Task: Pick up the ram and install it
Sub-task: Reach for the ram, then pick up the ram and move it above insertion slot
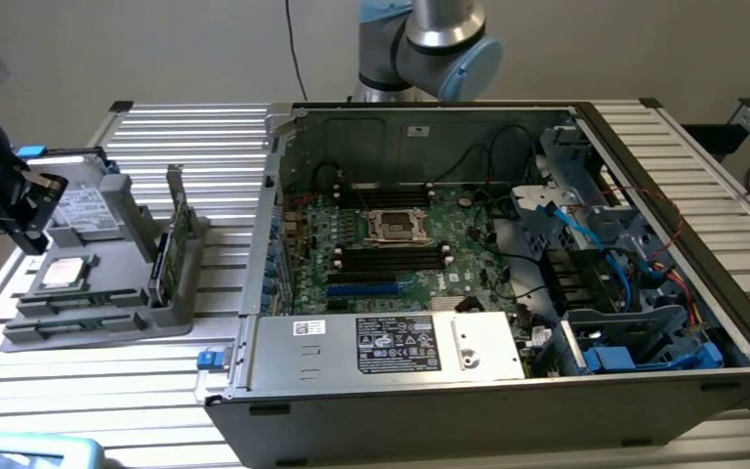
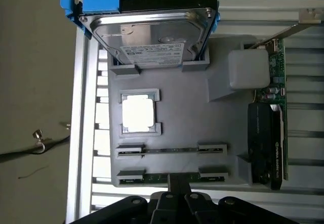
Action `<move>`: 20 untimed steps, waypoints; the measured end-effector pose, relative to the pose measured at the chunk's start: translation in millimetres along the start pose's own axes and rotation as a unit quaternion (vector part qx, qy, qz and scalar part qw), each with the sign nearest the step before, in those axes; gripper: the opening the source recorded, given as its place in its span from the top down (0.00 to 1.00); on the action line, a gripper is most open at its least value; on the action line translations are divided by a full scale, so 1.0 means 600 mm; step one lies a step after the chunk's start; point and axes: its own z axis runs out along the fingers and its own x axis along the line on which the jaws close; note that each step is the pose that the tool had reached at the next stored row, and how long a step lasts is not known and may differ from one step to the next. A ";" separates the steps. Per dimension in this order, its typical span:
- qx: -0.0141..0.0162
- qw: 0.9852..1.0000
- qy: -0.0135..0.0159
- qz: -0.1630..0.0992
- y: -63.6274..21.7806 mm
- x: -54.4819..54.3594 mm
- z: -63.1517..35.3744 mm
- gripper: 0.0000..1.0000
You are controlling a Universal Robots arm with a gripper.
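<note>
Two ram sticks stand on edge in slots at one end of the grey parts tray: one ram and a second ram beside it. My gripper hangs above the tray with its black fingers pressed together over the second stick, and nothing shows between them. In the exterior view my gripper is at the far left, over the tray. The open computer case lies at the exterior view's right, its motherboard showing long black slots beside the processor socket.
The tray also holds a hard drive in a blue carrier, a silver processor and an upright green graphics card. Cables, drive bays and a power supply crowd the case. The slatted metal table carries everything.
</note>
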 end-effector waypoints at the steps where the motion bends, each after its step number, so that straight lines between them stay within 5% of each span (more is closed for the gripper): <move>1: 0.000 1.000 0.000 0.000 0.000 0.000 0.000 0.89; 16: 0.000 1.000 0.000 0.000 0.000 0.009 0.001 0.88; 20: 0.000 1.000 0.000 -0.001 0.000 0.011 0.001 0.70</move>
